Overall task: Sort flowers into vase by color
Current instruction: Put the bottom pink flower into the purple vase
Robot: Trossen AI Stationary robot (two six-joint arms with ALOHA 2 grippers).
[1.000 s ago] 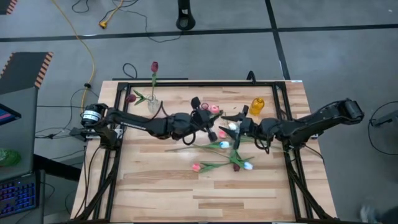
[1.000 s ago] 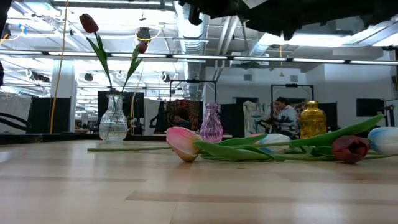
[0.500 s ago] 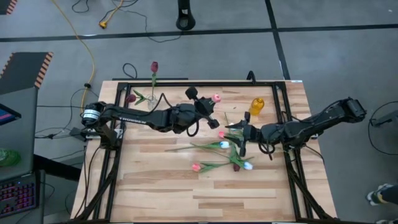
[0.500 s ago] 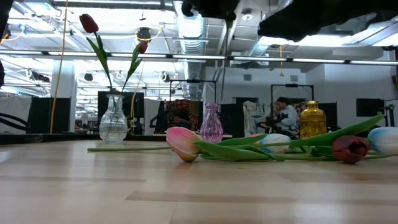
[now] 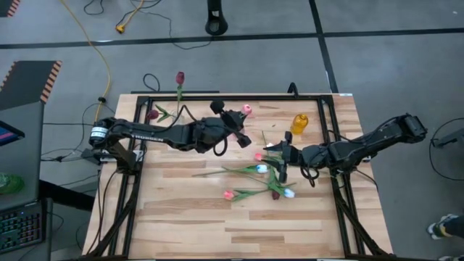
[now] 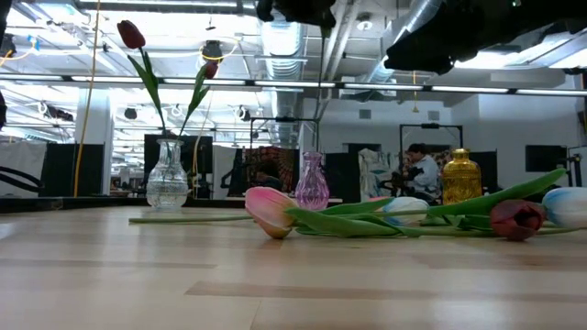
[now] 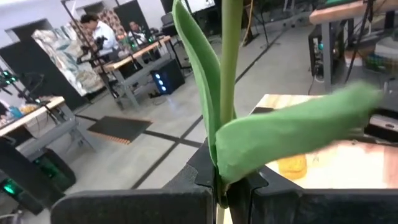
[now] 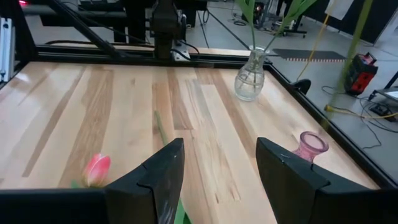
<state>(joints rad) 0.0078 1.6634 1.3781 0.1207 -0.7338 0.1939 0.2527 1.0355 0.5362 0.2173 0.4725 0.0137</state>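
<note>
Done: two dark red tulips (image 6: 131,35) already stand in the clear vase (image 6: 168,176) at the surface's (image 5: 181,217) far left corner.
In hand: the left tool (image 5: 243,125) is clamped on a green stem (image 7: 229,56), carrying a pink tulip (image 5: 246,109) up over the far middle of the surface, near the pink vase (image 6: 312,182).
Likely step: delivery into the pink vase, which looks empty.
Right tool (image 5: 279,155): fingers spread and holding nothing, hovering well above the loose pile at mid-surface.
Left to do: several flowers lie flat on the surface – a pink one (image 6: 269,211), a dark red one (image 6: 516,219), white ones (image 5: 288,193) among tangled stems.
Gold vase (image 6: 460,178): looks unfilled.
Progress: early to middling, I'd say; most flowers are unsorted.
</note>
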